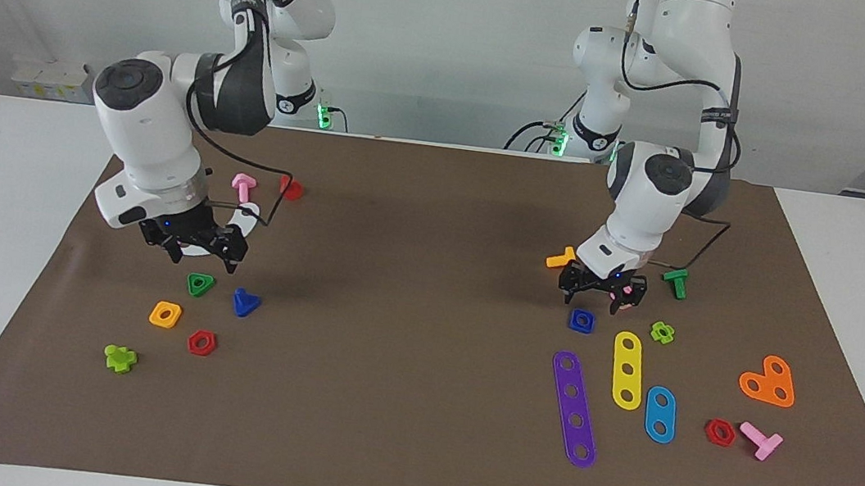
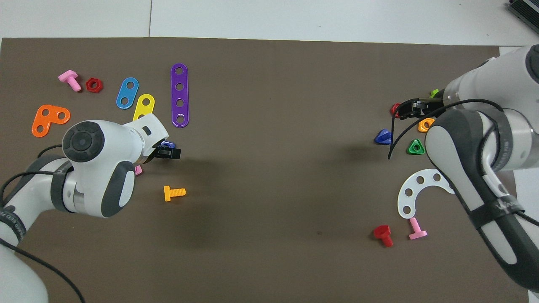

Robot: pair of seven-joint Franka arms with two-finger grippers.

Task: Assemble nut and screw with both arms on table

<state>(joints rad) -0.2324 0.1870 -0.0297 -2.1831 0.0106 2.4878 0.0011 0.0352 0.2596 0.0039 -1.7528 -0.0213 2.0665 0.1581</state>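
Note:
The dark blue square nut (image 1: 581, 320) lies on the brown mat (image 1: 396, 404) toward the left arm's end, and only its edge shows in the overhead view (image 2: 168, 144). My left gripper (image 1: 598, 295) is open and empty, low over the mat beside the nut and over the pink square nut (image 2: 138, 170). The dark blue triangular-headed screw (image 1: 245, 302) lies toward the right arm's end and also shows in the overhead view (image 2: 383, 136). My right gripper (image 1: 204, 255) is open and empty, high above the mat near the green triangular nut (image 1: 200, 284), next to the screw.
Around the blue nut lie an orange screw (image 1: 561, 259), a green screw (image 1: 675, 282), a lime nut (image 1: 662, 332), and yellow (image 1: 627, 369) and purple (image 1: 574, 407) strips. Near the blue screw lie an orange square nut (image 1: 165, 314), a red hex nut (image 1: 202, 342) and a white curved strip (image 2: 414, 189).

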